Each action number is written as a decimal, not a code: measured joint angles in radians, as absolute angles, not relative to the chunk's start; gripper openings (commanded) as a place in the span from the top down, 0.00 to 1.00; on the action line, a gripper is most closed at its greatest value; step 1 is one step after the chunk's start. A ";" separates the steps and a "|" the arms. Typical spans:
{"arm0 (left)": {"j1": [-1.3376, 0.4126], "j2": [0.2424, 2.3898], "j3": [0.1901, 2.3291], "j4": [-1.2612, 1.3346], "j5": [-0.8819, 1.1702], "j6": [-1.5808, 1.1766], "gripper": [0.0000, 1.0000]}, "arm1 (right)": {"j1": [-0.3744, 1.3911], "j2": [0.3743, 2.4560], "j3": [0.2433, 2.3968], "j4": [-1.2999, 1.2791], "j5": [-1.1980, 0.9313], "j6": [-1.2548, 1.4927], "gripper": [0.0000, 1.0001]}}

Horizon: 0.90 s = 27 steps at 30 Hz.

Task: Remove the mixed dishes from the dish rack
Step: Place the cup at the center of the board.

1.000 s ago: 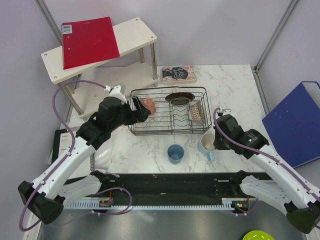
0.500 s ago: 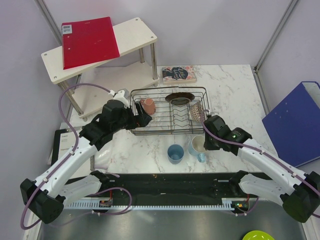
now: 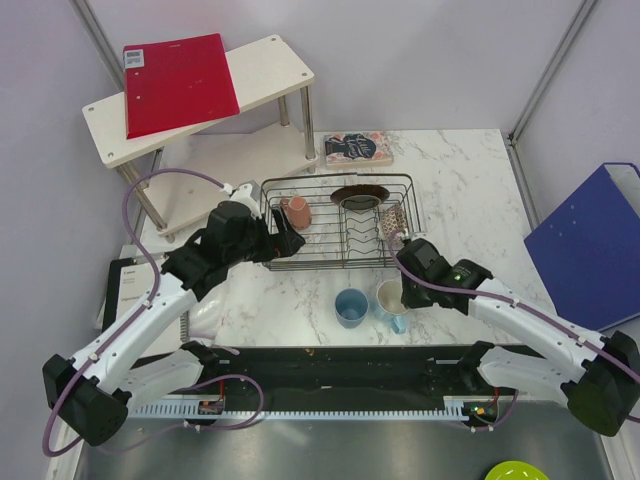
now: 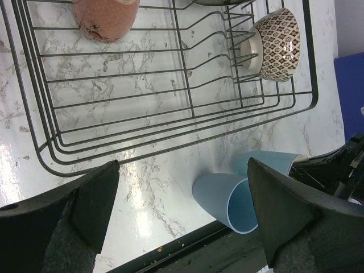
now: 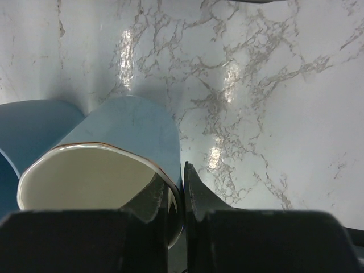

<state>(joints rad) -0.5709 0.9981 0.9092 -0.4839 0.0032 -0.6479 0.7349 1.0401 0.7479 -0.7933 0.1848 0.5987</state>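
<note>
Dark-wire dish rack (image 3: 335,222), seen from above, carries salmon-pink tumbler (image 3: 296,211), dark plate (image 3: 360,196) and speckled bowl (image 3: 393,224). Blue cup (image 3: 350,306) and light-blue mug (image 3: 390,297) are outside it, side by side above the marble worktop (image 3: 460,180).

Left wrist: left claw (image 4: 182,210) wide, empty, over rack's near rim.

Right wrist alone shows the grip: right claw (image 5: 181,185) narrow, pinching mug wall, one finger inside.

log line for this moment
left tool open by rack | right tool shut on mug beside blue cup | tumbler, bowl, plate in rack
</note>
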 measured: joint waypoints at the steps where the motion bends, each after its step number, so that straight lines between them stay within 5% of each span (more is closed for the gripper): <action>1: -0.571 0.999 0.909 -0.484 0.006 -0.649 0.01 | 0.750 1.047 0.747 -0.792 0.185 0.603 1.00; 5: -0.571 1.000 0.898 -0.484 0.009 -0.651 0.01 | 0.788 1.060 0.729 -0.789 0.184 0.624 0.99; 11: -0.571 1.005 0.892 -0.484 0.010 -0.653 0.01 | 0.797 1.056 0.725 -0.778 0.188 0.657 0.60; 14: -0.571 1.005 0.892 -0.484 0.010 -0.653 0.01 | 0.797 1.041 0.726 -0.764 0.191 0.671 0.50; 27: -0.571 1.005 0.892 -0.484 0.010 -0.653 0.01 | 0.800 1.013 0.839 -0.828 0.234 0.674 0.35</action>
<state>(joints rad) -0.5709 1.0054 0.8921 -0.4843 0.0101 -0.6533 0.7998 1.0134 0.8394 -0.8280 0.2340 0.6739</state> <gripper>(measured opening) 0.993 0.624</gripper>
